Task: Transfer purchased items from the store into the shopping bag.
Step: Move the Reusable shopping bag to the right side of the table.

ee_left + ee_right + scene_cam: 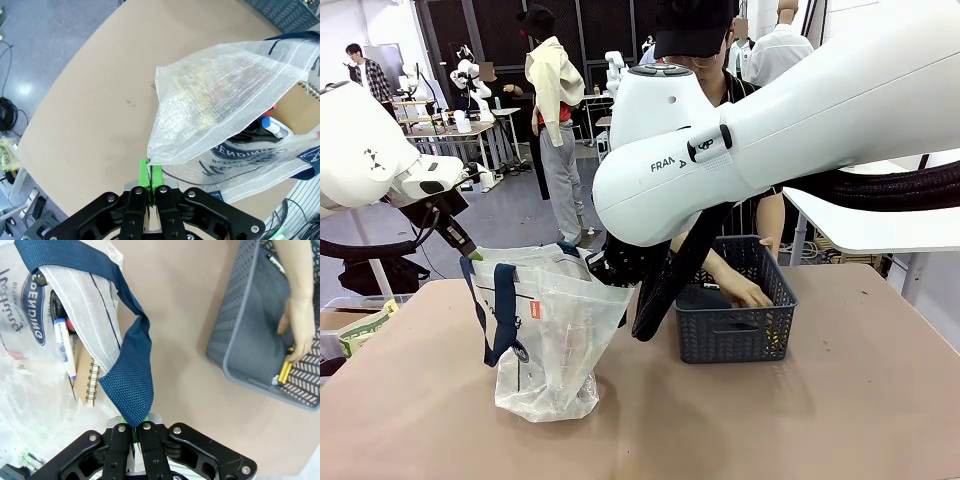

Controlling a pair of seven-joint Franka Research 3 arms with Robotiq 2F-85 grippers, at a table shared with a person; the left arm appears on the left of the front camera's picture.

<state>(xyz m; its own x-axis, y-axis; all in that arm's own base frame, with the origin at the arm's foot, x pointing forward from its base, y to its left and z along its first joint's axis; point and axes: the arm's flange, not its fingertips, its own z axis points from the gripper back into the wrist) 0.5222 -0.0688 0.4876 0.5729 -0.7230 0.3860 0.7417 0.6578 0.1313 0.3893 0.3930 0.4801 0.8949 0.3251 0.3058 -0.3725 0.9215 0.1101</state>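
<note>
**Lettering:** "FRAN" in black on the white casing of the right arm, centre of the front view. "SPENDING" in white on the round navy logo, upper left of the right wrist view. The dark script beside it is too crumpled to read.

**Shopping bag:** translucent and crinkly, standing on the tan table at lower left of centre in the front view, mouth held open.
- Contents: a white marker with blue ends and a spiral-bound brown notebook.
- Something red and black lies behind them, partly hidden.

**Left gripper:** bottom centre of the left wrist view, green pads pressed together on the bag's edge.

**Right gripper:** bottom centre of its own view, jaws clamped on the navy strap handle.

**Basket:** dark grey with lattice sides, right of the bag and apart from it.
- Contents: a person's hand on slim yellow sticks by the basket wall.
</note>
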